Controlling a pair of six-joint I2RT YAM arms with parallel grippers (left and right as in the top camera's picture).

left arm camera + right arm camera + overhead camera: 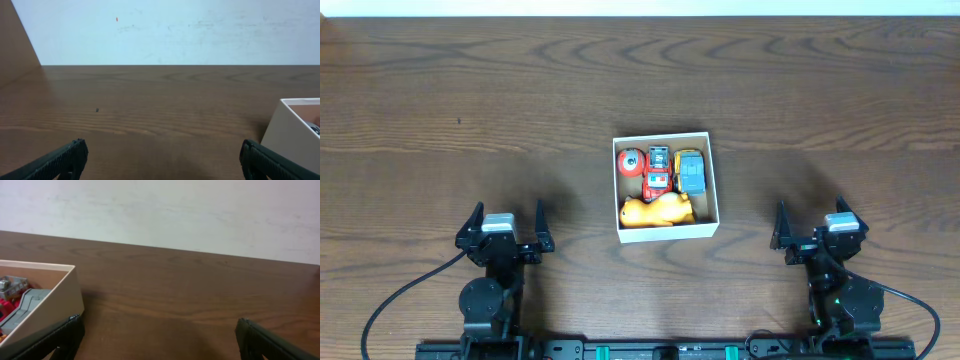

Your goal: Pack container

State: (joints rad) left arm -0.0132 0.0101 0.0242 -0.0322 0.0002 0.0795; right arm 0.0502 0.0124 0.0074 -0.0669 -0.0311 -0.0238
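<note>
The container [711, 180], a small square box with white walls, sits at the table's middle. Inside lie an orange toy [657, 211], a red round toy [632, 162], a red car [658, 172] and a yellow and grey car [691, 171]. My left gripper [506, 230] is open and empty at the front left, well apart from the box. My right gripper [818, 224] is open and empty at the front right. The box's corner shows in the left wrist view [290, 132]. In the right wrist view the box wall [47, 310] and the grey car [22, 307] show at left.
The dark wooden table [470, 110] runs to a white wall at the back. Black cables [390, 300] curve outward from both grippers to the front edge.
</note>
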